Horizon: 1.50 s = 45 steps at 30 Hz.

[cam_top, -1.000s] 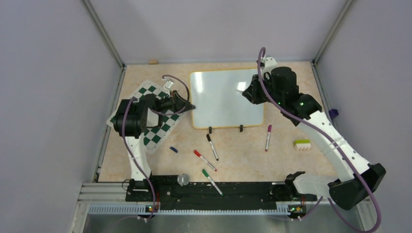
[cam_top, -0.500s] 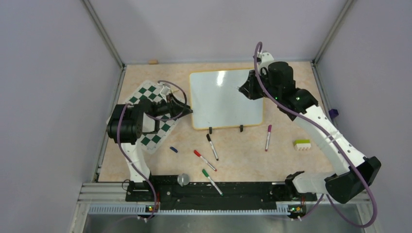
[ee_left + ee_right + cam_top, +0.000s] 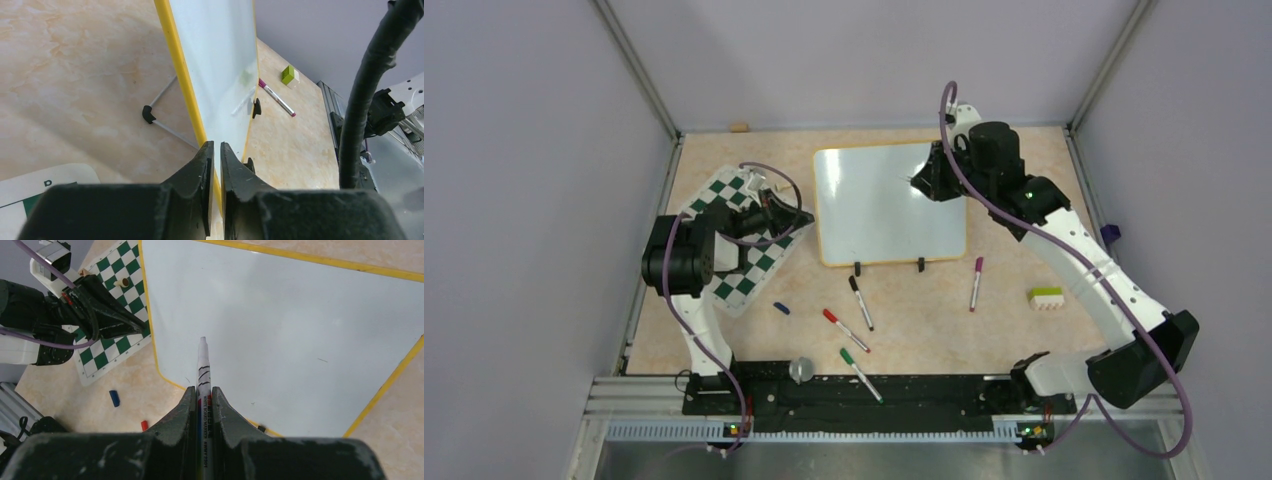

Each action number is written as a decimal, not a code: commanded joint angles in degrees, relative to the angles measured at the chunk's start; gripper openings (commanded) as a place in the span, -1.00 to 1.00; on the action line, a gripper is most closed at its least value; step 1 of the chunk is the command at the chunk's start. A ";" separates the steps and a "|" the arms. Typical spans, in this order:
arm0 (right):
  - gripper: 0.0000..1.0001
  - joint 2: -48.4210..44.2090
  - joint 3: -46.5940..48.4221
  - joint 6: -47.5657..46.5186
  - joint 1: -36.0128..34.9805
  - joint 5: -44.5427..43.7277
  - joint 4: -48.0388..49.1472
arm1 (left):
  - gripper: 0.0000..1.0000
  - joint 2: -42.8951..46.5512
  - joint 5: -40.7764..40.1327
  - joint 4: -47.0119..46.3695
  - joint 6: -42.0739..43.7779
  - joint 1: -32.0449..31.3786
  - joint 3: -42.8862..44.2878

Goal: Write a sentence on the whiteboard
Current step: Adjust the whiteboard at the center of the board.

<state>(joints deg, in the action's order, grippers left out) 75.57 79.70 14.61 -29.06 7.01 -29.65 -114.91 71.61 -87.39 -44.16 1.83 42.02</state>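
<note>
The whiteboard [image 3: 889, 205] lies in the middle of the table, glossy white with a yellow rim, two black clips on its near edge. No sentence shows on its face. My left gripper [image 3: 810, 222] is at the board's left edge; in the left wrist view the jaws [image 3: 216, 146] are shut just short of the yellow rim [image 3: 180, 65]. My right gripper [image 3: 917, 181] hovers over the board's far right part. It is shut on a white whiteboard marker [image 3: 203, 375] with its cap off, whose tip points at the blank whiteboard [image 3: 280, 330].
A green-and-white chess mat [image 3: 739, 235] lies under the left arm. Black [image 3: 861, 303], red [image 3: 846, 330], green [image 3: 861, 375] and purple [image 3: 975, 283] markers lie near the front, with a blue cap [image 3: 781, 308] and a green-white block [image 3: 1046, 297].
The left jaws have closed just short of the board's rim and that arm's elbow has shifted left. The right gripper with the marker has moved slightly toward the far edge.
</note>
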 commanded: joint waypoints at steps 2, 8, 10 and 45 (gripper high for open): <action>-1.00 0.22 2.78 1.07 0.66 0.87 2.72 | -0.70 0.35 -0.28 -5.32 2.56 -0.27 0.55; -1.00 1.28 3.03 1.86 0.60 2.05 3.71 | -0.44 0.18 0.46 -5.32 2.15 -0.37 1.43; -1.00 1.78 3.62 2.01 0.67 2.24 3.72 | 0.07 0.13 0.64 -5.32 2.23 -0.50 1.50; -1.00 12.10 14.08 -0.90 -8.47 -4.90 5.30 | 0.64 -8.18 5.81 -5.32 -10.08 -3.55 14.49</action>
<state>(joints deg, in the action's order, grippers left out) 87.74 90.89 14.87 -36.82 2.44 -26.50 -122.37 76.03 -87.42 -52.49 -1.69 54.70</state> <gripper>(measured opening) 0.092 0.805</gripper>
